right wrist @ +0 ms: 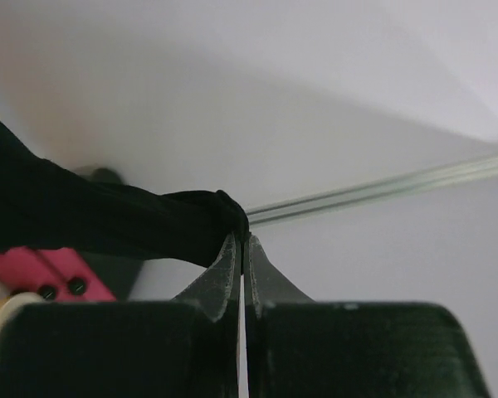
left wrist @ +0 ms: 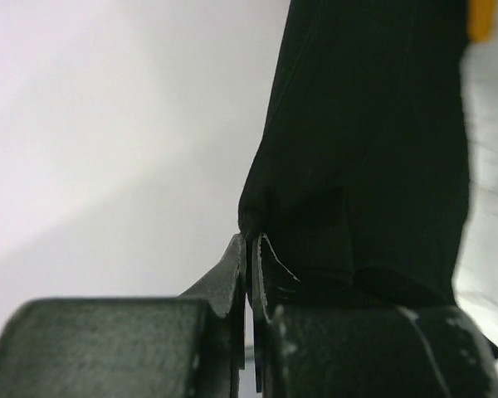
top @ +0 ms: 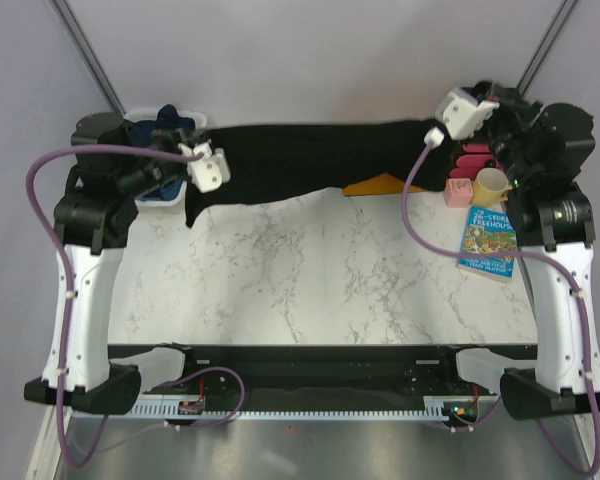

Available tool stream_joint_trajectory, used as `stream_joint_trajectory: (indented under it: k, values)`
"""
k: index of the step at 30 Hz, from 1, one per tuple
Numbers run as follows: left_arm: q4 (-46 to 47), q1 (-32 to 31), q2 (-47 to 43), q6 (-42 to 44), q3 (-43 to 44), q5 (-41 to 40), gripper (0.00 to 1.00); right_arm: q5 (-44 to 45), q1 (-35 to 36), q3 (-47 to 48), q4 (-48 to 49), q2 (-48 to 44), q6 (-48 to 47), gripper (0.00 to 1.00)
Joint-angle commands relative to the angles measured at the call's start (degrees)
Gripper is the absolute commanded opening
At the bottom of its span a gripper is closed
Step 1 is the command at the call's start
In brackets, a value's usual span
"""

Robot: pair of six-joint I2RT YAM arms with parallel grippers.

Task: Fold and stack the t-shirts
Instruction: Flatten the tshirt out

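1. The black t-shirt (top: 310, 160) is drawn out into a long, narrow band along the far edge of the marble table (top: 330, 290), stretched between the two arms. Its upper edge runs nearly straight. The lower edge is wavy, and a flap hangs lower at the left end.
2. The left gripper (top: 198, 158) is pinched tight on the shirt's left end. In its wrist view the tips (left wrist: 249, 249) meet with no gap, and dark cloth (left wrist: 373, 149) is bunched against them.
3. The right gripper (top: 436, 136) is clamped on the shirt's right end. Its wrist view shows the tips (right wrist: 242, 245) closed on a small knot of black fabric (right wrist: 91, 215).
4. A white bin (top: 140, 112) sits at the far left corner, partly hidden by the left arm. It holds a crumpled heap of navy t-shirts (top: 165, 122).
5. By the right arm stands a pink holder (top: 472, 158), with a pale yellow mug (top: 490, 185) just beside it. What the mug holds cannot be made out.
6. A book (top: 487, 243) lies near the mug, and an orange sheet (top: 380, 186) peeks out from under the shirt's lower edge.
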Motion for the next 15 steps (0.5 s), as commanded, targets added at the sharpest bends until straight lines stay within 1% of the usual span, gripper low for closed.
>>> stream_joint_trajectory:
  k: [1, 2, 3, 4, 5, 6, 7, 8, 9, 10, 11, 12, 13, 14, 15]
  values:
    - [-26.46, 0.47, -3.41, 4.96, 1.48, 0.95, 0.02, -9.26, 0.08, 3.09, -34.0, -1.68, -3.06, 0.0]
    - [-28.49, 0.47, -4.99, 5.22, 2.27, -0.45, 0.02, -9.0, -0.01, 3.89, -34.74, -2.82, -2.89, 0.0]
    - [-28.59, 0.47, -5.7, 5.14, 2.8, -1.25, 0.02, -8.48, 0.08, 4.69, -34.57, -3.35, -2.28, 0.0]
    - [-28.51, 0.47, -6.14, 5.14, 3.41, -1.86, 0.02, -7.52, 0.08, 6.69, -32.83, -3.88, -2.27, 0.0]
    - [-27.03, 0.47, -6.41, 5.05, 5.07, -3.26, 0.02, -4.64, 0.08, 7.41, -30.2, -3.97, -1.92, 0.0]
    - [-25.45, 0.47, -6.32, 4.7, 5.87, -4.06, 0.02, -2.78, -0.01, 7.85, -26.87, -4.06, -1.48, 0.0]
    - [-23.43, 0.47, -6.32, 4.18, 6.32, -4.85, 0.02, -1.28, -0.01, 8.73, -19.61, -3.8, -1.57, 0.0]
    - [-19.23, 0.47, -5.97, 5.39, 7.36, -6.16, 0.02, 1.87, 0.08, 9.0, -15.63, -3.54, -2.53, 0.0]
    - [-17.01, 0.47, -5.71, 6.45, 7.81, -6.96, 0.02, 2.68, 0.08, 9.09, -11.32, -3.27, -3.49, 0.0]
    - [-14.73, 0.55, -5.01, 7.41, 8.51, -7.49, 0.02, 3.04, 0.08, 11.7, -6.41, -1.01, -4.98, 0.0]
    - [-13.31, 0.47, -3.96, 9.42, 11.74, -8.02, 0.02, 3.56, 0.08, 14.33, -5.4, 0.76, -5.78, 0.0]
    - [-11.73, 0.47, -0.99, 9.88, 14.21, -8.02, 0.02, 3.13, -0.01, 21.76, -4.78, 2.69, -5.61, 0.0]
    - [-11.63, 0.47, 0.69, 10.32, 17.19, -7.94, 0.02, 2.95, -0.01, 25.92, -4.86, 7.23, -4.92, 0.0]
    - [-11.54, 0.47, 2.19, 10.5, 22.26, -7.41, 0.02, 2.95, 0.08, 30.05, -5.04, 9.63, -4.47, 0.0]
    - [-10.76, 0.55, 4.73, 10.41, 23.97, -6.97, 0.02, 2.52, 0.08, 34.1, -6.08, 11.83, -4.12, 0.0]
